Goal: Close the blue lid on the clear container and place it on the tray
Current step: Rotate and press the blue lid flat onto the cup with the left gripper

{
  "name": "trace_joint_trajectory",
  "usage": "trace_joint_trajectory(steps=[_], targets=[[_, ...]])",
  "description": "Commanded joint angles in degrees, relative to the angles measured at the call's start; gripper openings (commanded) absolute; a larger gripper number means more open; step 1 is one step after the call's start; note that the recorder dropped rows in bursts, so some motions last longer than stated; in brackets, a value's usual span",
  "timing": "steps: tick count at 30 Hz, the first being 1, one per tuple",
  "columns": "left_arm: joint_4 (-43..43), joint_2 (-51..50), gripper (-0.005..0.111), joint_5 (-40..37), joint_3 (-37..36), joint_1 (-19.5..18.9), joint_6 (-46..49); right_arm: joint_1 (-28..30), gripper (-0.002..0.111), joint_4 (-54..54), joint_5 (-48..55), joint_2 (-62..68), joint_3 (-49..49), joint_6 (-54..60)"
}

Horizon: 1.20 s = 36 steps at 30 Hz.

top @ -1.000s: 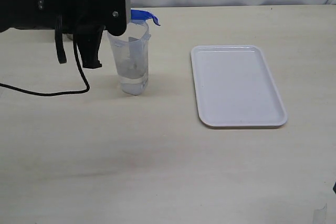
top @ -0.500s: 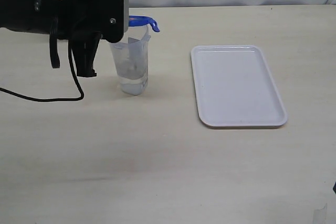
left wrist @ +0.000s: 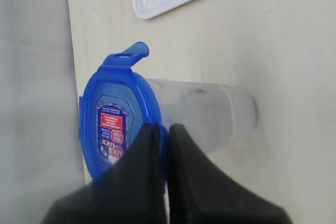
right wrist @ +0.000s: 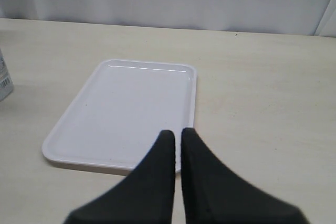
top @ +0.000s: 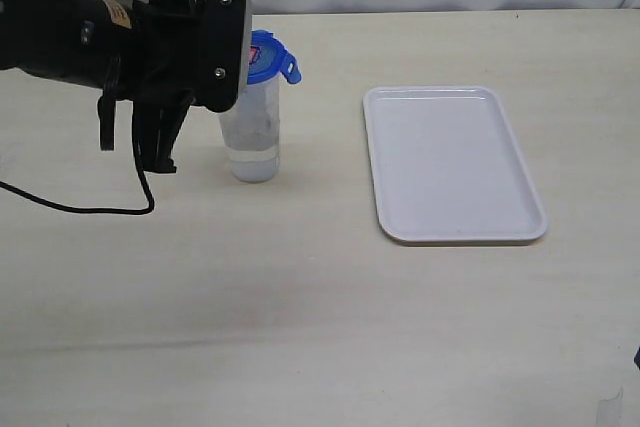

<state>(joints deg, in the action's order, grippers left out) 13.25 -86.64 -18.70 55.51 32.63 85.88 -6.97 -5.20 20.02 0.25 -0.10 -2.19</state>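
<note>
Beige table [top: 300, 297]: closed left gripper [left wrist: 160, 127] at blue lid [left wrist: 111, 98] capping clear container [left wrist: 210, 114] (right gripper [right wrist: 176, 134] closed, empty).

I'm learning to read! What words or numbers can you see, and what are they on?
Sticker on the lid: white print on red and blue, too blurred to read.
Label on the left arm: too small to read.
Tray: no writing.

Blue lid [top: 265, 55] atop upright clear container [top: 252, 132]
</note>
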Motion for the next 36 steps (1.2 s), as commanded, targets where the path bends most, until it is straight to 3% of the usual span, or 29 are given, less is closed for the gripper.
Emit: trace_joint_trajectory(steps=[1, 17, 36], targets=[[-0.76, -0.21, 0.0, -0.06, -0.07, 0.08, -0.05, 0.32, 0.004, -0.21, -0.18, -0.25, 0.1, -0.06], [0.98, -1.0, 0.0, 4.13, -0.07, 0.08, -0.86, 0.32, 0.004, -0.21, -0.18, -0.25, 0.1, -0.06], [0.32, -1.0, 0.0, 1.94, -0.07, 0.08, -0.86, 0.32, 0.004, -0.21, -0.18, -0.25, 0.1, -0.06]])
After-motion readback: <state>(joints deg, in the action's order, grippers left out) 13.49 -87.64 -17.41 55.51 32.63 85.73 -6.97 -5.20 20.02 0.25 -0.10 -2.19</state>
